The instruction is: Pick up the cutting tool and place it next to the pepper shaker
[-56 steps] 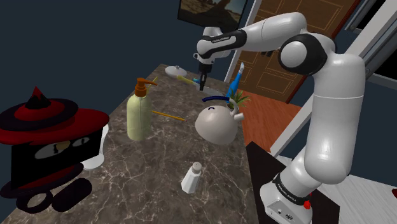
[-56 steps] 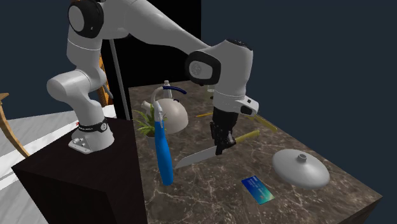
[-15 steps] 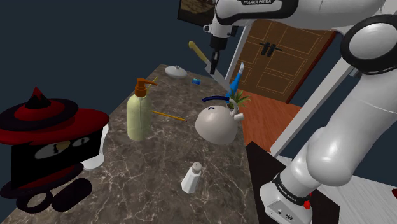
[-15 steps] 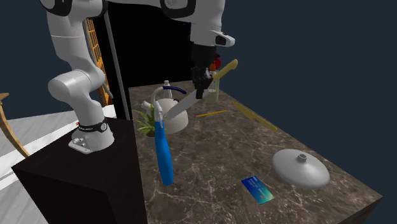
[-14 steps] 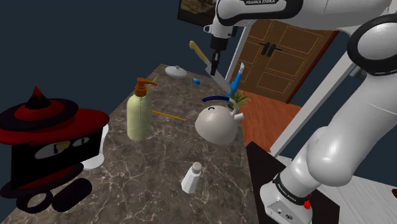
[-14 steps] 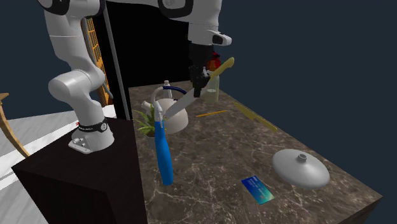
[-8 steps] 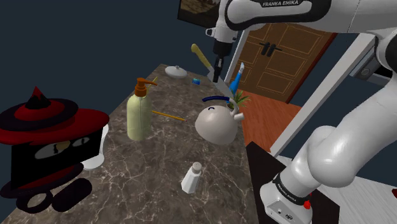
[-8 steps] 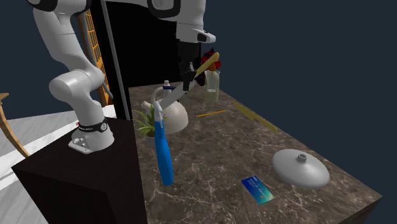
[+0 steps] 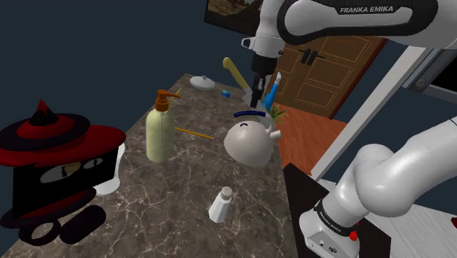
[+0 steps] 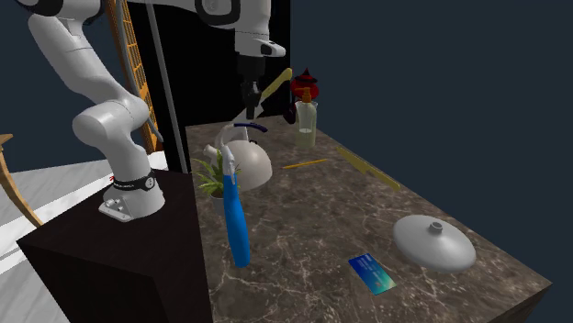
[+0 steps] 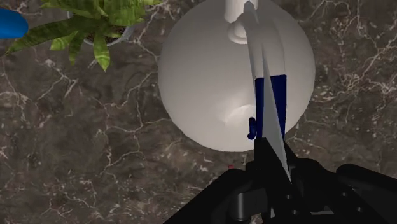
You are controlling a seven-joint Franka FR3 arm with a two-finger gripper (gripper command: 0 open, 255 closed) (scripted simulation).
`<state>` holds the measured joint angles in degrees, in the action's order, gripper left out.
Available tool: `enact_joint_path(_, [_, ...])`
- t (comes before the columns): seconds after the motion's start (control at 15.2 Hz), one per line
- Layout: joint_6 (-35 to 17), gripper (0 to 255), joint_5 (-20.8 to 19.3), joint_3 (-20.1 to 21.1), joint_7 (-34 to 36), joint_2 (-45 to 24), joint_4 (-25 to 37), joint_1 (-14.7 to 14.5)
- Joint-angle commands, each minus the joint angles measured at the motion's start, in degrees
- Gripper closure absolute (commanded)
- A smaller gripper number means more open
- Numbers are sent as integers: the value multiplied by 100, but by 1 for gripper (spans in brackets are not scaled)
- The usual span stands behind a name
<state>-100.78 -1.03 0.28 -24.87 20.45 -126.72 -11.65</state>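
While our jaws clench the knife [image 9: 233, 72] above the kettle [image 9: 247, 143], we judge the carry underway. Next, it must travel down beside the pepper shaker [image 9: 221, 204].

Opposed exterior views; wrist camera above kettle [image 11: 210, 83]

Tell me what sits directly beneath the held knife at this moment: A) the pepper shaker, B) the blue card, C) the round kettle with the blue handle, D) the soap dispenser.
C: looking down along the gripper in the wrist view, the knife blade crosses the pale dome of the kettle and its blue handle.
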Motion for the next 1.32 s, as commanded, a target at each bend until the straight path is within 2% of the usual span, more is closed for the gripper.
enact_joint_path(0.0, [13,255,94,168,242,276,-298,-110])
enact_joint_path(0.46, [183,255,523,756,1043,1110,-950,-528])
enact_joint_path(0.99, [394,255,1202,1553,2105,1761,-1312,-1132])
enact_joint_path(1.25, [82,255,1241,1600,2092,1741,-1604,-1148])
